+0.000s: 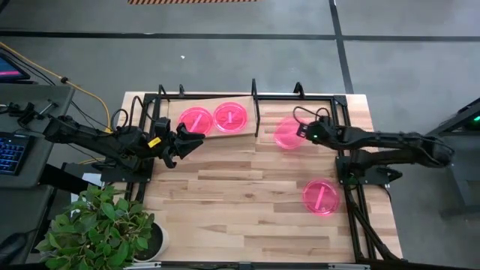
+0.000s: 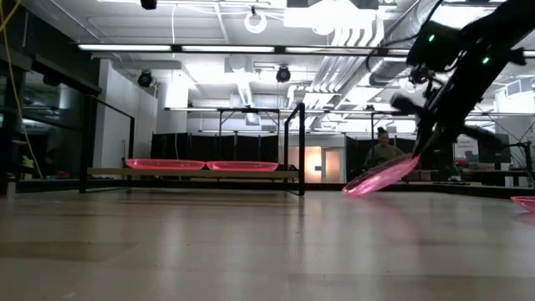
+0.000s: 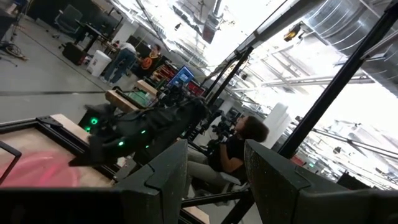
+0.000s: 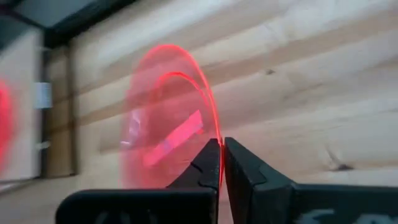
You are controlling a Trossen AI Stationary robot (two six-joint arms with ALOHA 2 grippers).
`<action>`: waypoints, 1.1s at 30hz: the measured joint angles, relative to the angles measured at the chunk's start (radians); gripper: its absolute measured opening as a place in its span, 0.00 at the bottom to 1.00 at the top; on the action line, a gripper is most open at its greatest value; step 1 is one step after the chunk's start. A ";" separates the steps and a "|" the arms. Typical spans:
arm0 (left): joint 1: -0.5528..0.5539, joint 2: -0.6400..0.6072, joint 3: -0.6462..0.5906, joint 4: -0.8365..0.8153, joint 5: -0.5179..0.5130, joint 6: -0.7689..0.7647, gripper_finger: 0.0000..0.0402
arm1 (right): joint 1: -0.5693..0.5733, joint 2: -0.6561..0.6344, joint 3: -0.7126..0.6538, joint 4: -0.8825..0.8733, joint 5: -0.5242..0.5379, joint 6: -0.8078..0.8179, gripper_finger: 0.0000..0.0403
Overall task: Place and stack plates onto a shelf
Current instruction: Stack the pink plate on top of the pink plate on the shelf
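The big wooden table [image 1: 247, 202] is made of light planks, and it is filling the middle of the high view. A green plant [image 1: 97, 229] is sitting at the table's near left corner.

One pink plate [image 1: 320, 197] is lying flat on the table, near its right edge and well apart from the shelf.

The right gripper [image 1: 306, 133] is hanging over the table, just to the right of the shelf. Its fingers are pinching the rim of another pink plate [image 1: 288, 133]. In the low view this held plate [image 2: 381, 176] is tilting, with its low edge close to the table.

The left gripper [image 1: 191, 142] is hovering just in front of the shelf's left half. Its fingers [image 3: 163, 171] are spread apart with nothing between them.

The shelf [image 1: 174, 114] is a light wood board in a black frame, sitting at the far side of the table. Two pink plates are lying side by side on it, a left one [image 1: 196, 120] and a right one [image 1: 230, 116]. They are just beside each other.

Around the table, the floor is grey with dark lines. A desk with a keyboard [image 1: 10, 154] is standing to the left of the table.

Behind the shelf, the room is big and bright, with long ceiling lights and pipes. A person [image 2: 384, 150] is sitting far back in the room.
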 joint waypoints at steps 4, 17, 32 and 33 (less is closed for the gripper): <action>0.000 0.000 0.000 0.000 0.000 0.000 0.37 | 0.033 -0.152 0.000 -0.055 -0.026 -0.057 0.00; 0.000 0.000 0.000 0.008 -0.017 0.004 0.37 | 0.349 -0.208 0.001 0.012 -0.303 -0.039 0.00; 0.001 0.000 0.000 0.064 -0.138 0.019 0.37 | 0.680 0.529 0.403 0.357 0.099 0.136 0.00; 0.001 0.000 0.000 0.068 -0.159 0.019 0.37 | 0.672 0.572 0.455 0.355 0.148 0.131 0.00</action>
